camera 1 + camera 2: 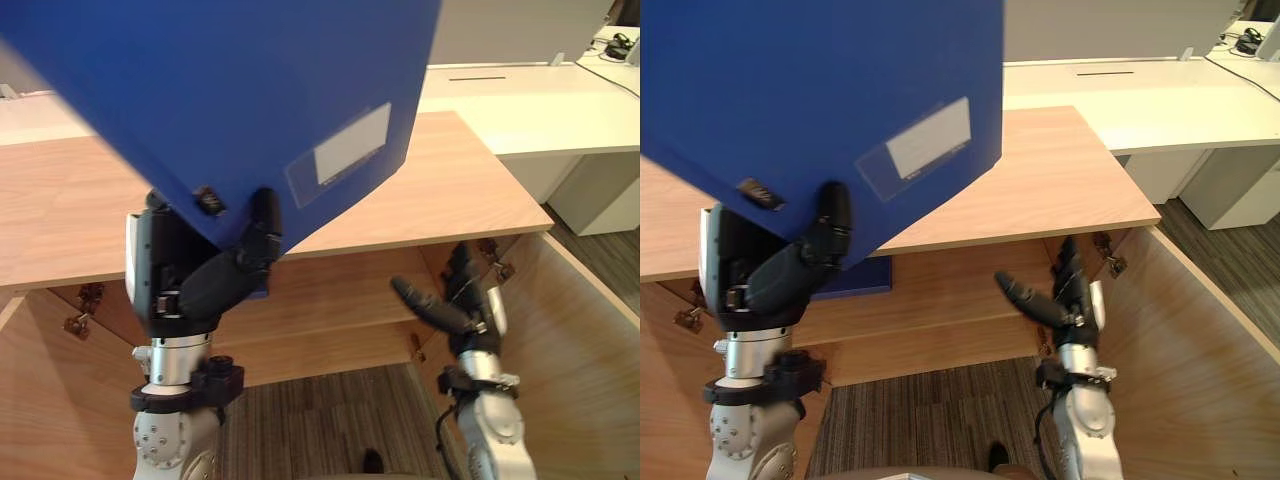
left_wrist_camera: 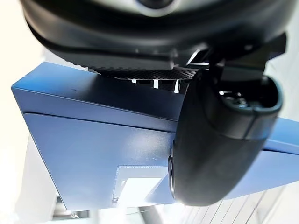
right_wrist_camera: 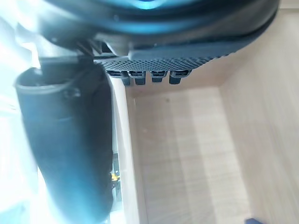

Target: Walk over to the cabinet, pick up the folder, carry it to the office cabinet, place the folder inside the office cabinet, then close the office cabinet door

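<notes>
A large blue folder (image 1: 250, 90) with a white label is held up high, tilted, above the wooden cabinet top (image 1: 430, 190). My left hand (image 1: 225, 275) grips its lower corner from beneath, the thumb (image 2: 219, 149) pressed on the blue cover (image 2: 93, 149). The office cabinet stands open below the top, its shelf (image 1: 340, 320) showing. My right hand (image 1: 450, 310) hangs in front of the cabinet opening, right of the folder, with relaxed fingers that hold nothing. In the right wrist view its thumb (image 3: 70, 154) shows left of the cabinet's wooden inside (image 3: 196, 154).
The cabinet's right door (image 1: 590, 330) and left door (image 1: 30, 400) stand swung out towards me on either side. Something blue (image 1: 855, 277) lies on the shelf behind my left hand. A white desk (image 1: 540, 110) runs along the back right. Striped carpet (image 1: 330, 420) lies below.
</notes>
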### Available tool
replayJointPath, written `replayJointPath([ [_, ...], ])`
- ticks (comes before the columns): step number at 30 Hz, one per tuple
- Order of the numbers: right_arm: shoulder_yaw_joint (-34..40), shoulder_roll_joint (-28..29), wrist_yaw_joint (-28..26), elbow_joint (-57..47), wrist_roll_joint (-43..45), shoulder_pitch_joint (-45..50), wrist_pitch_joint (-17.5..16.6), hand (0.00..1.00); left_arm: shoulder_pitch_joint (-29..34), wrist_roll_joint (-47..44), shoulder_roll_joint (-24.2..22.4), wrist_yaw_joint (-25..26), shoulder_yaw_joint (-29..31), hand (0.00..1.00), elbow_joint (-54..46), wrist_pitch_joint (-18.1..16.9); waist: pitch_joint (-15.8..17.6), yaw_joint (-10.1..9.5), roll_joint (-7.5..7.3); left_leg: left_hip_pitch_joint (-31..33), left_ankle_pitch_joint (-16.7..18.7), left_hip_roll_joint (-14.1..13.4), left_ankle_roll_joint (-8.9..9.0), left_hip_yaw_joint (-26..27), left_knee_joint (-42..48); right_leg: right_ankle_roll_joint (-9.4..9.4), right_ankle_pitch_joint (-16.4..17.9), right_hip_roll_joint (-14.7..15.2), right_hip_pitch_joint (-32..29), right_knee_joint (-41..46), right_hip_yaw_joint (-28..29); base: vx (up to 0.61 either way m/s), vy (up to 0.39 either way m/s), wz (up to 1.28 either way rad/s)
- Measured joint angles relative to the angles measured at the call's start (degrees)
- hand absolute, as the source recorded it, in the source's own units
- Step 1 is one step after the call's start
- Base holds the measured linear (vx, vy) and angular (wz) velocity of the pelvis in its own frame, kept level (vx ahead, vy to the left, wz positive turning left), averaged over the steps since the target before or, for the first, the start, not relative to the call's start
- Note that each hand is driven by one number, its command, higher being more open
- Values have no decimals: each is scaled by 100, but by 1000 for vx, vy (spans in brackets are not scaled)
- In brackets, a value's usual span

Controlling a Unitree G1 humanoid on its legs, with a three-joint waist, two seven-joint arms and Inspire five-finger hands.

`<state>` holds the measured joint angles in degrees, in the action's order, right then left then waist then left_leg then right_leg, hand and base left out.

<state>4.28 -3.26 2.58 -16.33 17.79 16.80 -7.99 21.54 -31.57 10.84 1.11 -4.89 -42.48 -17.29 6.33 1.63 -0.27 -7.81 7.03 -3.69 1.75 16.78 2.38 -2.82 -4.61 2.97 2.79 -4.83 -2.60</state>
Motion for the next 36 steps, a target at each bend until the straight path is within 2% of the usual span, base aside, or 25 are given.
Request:
replayJointPath([
  [1, 27, -6, 11, -272, 158, -6, -11, 100, 42, -197, -6, -59, 33, 0, 7, 53, 12, 10, -4, -2, 6, 3, -6, 8, 1, -2, -2, 1, -5, 0, 18, -29, -9, -8],
  [3, 38, -149, -27, -824, 355, -243, -312, 100, 127, -534, -7, -194, 59, 0, 66, 153, 16, 58, -9, -5, 31, 8, -20, 33, 13, -7, -5, 3, -11, 0, 51, -32, -15, -8],
  [6, 17, -490, -212, -1209, 513, -893, -735, 100, 132, -680, 17, -511, 46, 0, 259, 231, 16, 67, -9, -14, 48, 15, -35, 61, 27, -21, -14, 9, -12, 1, 86, -47, -23, -6],
  [8, -63, -721, -322, -1241, 513, -1250, -899, 100, 131, -752, 120, -713, 25, 0, 408, 308, 15, 60, -8, -15, 49, 19, -37, 62, 30, -27, -18, 13, -12, 1, 87, -58, -36, 0],
  [18, -555, -1493, -606, -860, 513, -1432, -893, 100, 188, -792, 621, -1170, -86, 0, 690, 464, 20, 13, -1, -2, 49, 18, -38, 52, 31, -29, -19, 16, -13, 1, 75, -48, -38, 1],
  [22, -1222, -2571, -836, -166, 639, -1607, -807, 100, 187, -877, 1331, -1264, -107, 0, 842, 492, 15, 7, 7, -3, 49, 23, -38, 54, 33, -35, -24, 20, -13, 1, 77, -58, -42, 0],
  [23, -1319, -2734, -868, -38, 763, -1643, -758, 0, 187, -920, 1465, -1272, -110, 0, 889, 492, 15, 0, 7, -1, 49, 23, -38, 53, 34, -37, -26, 20, -13, 1, 77, -55, -38, 1],
  [26, -1575, -3203, -1030, 328, 1155, -1667, -552, 0, 190, -1036, 1872, -1280, -138, 0, 1063, 574, 15, -56, 9, 21, 48, 26, -38, 34, 39, -40, -28, 26, -20, 1, 54, -39, -31, 3],
  [30, -1707, -3700, -1250, 388, 1494, -1776, -529, 0, 189, -1301, 2169, -1401, -115, 0, 1134, 595, 12, -62, 13, 42, 45, 35, -41, -17, 42, -41, -29, 48, -15, 1, -10, -4, -4, 6],
  [36, -1699, -3813, -1323, 440, 1691, -1826, -522, 0, 187, -1301, 2296, -1410, -54, 0, 1153, 488, 6, -89, 21, 138, 25, 43, -66, -202, 85, -41, -29, 110, -5, 1, -180, -42, -29, 16],
])
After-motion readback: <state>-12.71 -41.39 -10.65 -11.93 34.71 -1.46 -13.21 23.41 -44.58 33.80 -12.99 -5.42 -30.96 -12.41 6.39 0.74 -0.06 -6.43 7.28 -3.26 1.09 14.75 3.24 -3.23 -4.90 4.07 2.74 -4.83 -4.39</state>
